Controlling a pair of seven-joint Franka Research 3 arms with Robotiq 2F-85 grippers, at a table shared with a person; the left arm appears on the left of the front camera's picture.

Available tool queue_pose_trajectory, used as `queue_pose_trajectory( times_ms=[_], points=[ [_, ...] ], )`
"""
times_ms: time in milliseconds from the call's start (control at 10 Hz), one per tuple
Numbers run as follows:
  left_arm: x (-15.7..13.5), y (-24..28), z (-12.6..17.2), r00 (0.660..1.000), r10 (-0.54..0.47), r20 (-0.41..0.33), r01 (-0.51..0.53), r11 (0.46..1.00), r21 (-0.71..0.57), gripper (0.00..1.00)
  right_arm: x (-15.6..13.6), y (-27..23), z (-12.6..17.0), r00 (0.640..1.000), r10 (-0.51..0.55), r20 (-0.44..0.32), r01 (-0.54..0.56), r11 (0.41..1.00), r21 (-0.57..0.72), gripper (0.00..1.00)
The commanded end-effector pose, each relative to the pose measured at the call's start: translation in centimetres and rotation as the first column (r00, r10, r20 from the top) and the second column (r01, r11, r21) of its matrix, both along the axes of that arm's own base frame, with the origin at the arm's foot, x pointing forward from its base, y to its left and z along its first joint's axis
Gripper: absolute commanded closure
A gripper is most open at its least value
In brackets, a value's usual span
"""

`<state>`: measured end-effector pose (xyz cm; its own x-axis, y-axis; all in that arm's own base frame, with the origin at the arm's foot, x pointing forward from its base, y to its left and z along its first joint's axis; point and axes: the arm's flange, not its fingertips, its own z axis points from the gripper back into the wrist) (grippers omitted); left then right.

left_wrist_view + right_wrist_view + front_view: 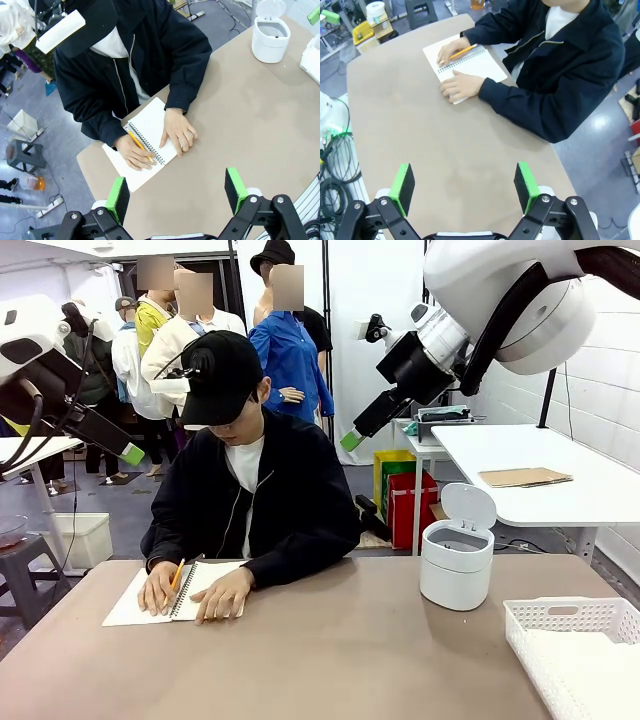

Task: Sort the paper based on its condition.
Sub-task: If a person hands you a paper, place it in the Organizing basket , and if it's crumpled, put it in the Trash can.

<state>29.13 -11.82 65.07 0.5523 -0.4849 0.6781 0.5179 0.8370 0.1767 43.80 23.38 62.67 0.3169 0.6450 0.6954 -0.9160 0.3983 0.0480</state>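
Left hand (176, 180) and right hand (464, 170) hang spread and empty while the thin white paper (128, 608) lies at the beige worktop's (350, 640) far-left edge under a person's writing, so sorting apparently awaits a handed-over sheet.

On the worktop (330, 650) the notebook (130, 608) lies far left, before the person (260, 490) — the bin (457, 565) to its right, the basket (572, 612) at the near right corner.
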Motion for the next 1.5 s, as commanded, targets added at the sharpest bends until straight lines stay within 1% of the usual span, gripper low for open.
queue_pose_trajectory(
  times_ms=[0,200,300,400,600,700,1000,1100,1400],
  points=[
    [0.0,0.0,0.0,1.0,0.001,0.0,-0.001,1.0,-0.003,0.0,0.0,-0.1,-0.4,1.0,-0.003,-0.007,0.003,1.0,0.001,0.0],
    [0.0,0.0,0.0,1.0,0.001,0.0,-0.001,1.0,-0.003,0.0,0.0,0.0,0.0,1.0,0.0,0.0,0.0,1.0,0.0,0.0],
    [0.0,0.0,0.0,1.0,0.001,0.0,-0.001,1.0,-0.003,0.0,-0.6,0.3,0.6,0.999,-0.016,-0.04,0.015,1.0,-0.018,0.0],
    [0.0,0.0,0.0,1.0,0.001,0.0,-0.001,1.0,-0.003,0.0,-1.3,0.7,1.1,0.998,-0.03,-0.054,0.029,0.999,-0.017,0.0],
    [0.0,0.0,0.0,1.0,0.001,0.0,-0.001,1.0,-0.003,0.0,-2.1,1.6,1.6,0.996,-0.069,-0.058,0.068,0.997,-0.026,0.0],
    [0.0,0.0,0.0,1.0,0.001,0.0,-0.001,1.0,-0.003,0.0,-2.3,2.0,1.7,0.997,-0.075,-0.037,0.073,0.996,-0.045,0.0],
    [0.0,0.0,0.0,1.0,0.001,0.0,-0.001,1.0,-0.003,0.0,-2.9,2.5,1.7,0.999,-0.042,0.024,0.044,0.997,-0.068,0.0],
    [0.0,0.0,0.0,1.0,0.001,0.0,-0.001,1.0,-0.003,0.0,-2.7,2.1,1.7,0.999,-0.043,-0.021,0.042,0.998,-0.048,0.0],
    [0.0,0.0,0.0,1.0,0.001,0.0,-0.001,1.0,-0.003,0.0,-2.7,2.1,1.7,0.999,-0.043,-0.021,0.042,0.998,-0.048,0.0]
  ],
)
